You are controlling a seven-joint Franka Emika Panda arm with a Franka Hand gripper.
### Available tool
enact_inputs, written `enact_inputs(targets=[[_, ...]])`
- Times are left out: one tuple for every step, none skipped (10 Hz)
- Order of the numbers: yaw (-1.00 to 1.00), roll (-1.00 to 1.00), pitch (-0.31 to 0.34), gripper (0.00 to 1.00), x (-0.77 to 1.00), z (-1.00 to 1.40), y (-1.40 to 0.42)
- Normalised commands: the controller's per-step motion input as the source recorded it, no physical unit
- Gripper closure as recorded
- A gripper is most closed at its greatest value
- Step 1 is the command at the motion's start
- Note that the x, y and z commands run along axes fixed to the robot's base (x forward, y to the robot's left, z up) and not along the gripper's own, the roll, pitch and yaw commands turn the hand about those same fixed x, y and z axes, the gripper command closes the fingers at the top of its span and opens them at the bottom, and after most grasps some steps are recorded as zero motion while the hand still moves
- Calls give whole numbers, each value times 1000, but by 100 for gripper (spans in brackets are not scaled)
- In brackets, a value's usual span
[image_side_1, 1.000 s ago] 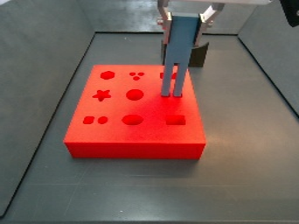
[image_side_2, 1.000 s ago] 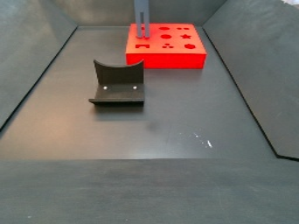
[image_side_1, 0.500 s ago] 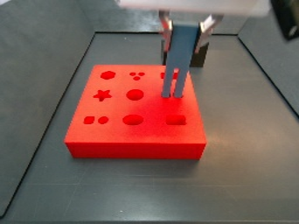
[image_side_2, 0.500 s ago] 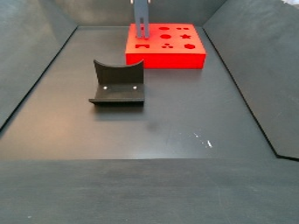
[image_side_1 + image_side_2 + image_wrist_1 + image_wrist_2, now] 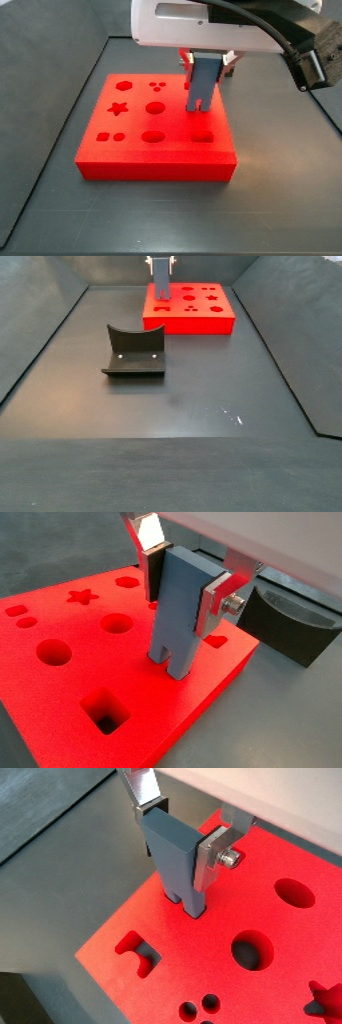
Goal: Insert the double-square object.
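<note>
the double-square object (image 5: 202,84) stands upright, its two legs down in the red board (image 5: 158,150) near the far right edge. the gripper (image 5: 186,580) is right above the board, its silver fingers (image 5: 226,596) clamped on the peg's upper part. the dark block (image 5: 135,351) sits well apart on the tabletop (image 5: 174,406).

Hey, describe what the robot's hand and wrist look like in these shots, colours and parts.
The hand, above the red board, has flat silver plate fingers with a round silver bolt. In a side view its body is a white rounded block with a grey panel, black cables and a dark module beside it.
</note>
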Motion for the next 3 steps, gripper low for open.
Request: enact_inputs(targets=[[0,-110,-50,100,-17,-43,66],[0,-7,-4,100,-11,0,0],[77,0,-41,100,-131,0,-37]])
